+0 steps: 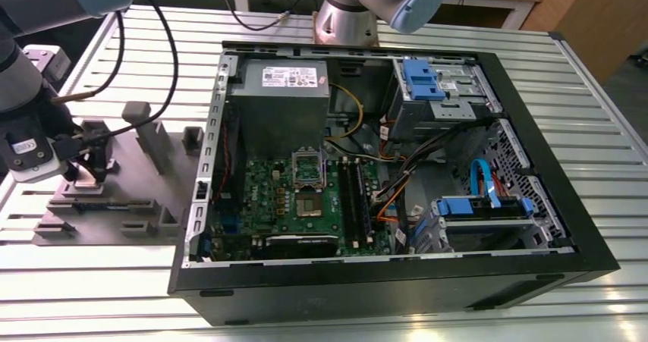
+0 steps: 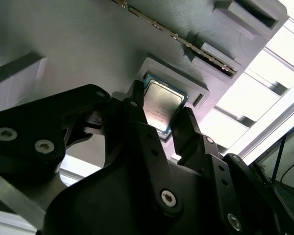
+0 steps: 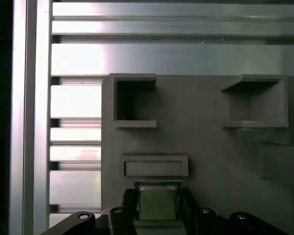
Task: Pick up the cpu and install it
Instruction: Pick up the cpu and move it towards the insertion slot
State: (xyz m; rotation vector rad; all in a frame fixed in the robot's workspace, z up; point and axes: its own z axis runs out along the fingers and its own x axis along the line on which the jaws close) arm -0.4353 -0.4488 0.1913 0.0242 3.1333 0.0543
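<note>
The cpu (image 2: 162, 102), a small square chip with a pale metal top and a green rim, lies in a shallow recess of the grey plastic tray (image 2: 78, 39). In both wrist views my gripper (image 2: 161, 115) has one black finger against each side of the chip, shut on it. The first wrist view shows the cpu (image 3: 158, 202) between the fingertips, just below a raised bar of the tray (image 3: 201, 142). In the exterior view my gripper (image 1: 89, 171) stands low over the tray (image 1: 127, 209) at that view's left, away from the green motherboard (image 1: 303, 205) and its socket (image 1: 306, 166).
An open black computer case (image 1: 405, 281) lies on the slatted metal table (image 1: 102, 296), with power supply, drive cages and loose cables inside. Upright grey blocks (image 1: 152, 133) rise from the tray beside my gripper. The arm's base (image 1: 350, 16) stands behind the case.
</note>
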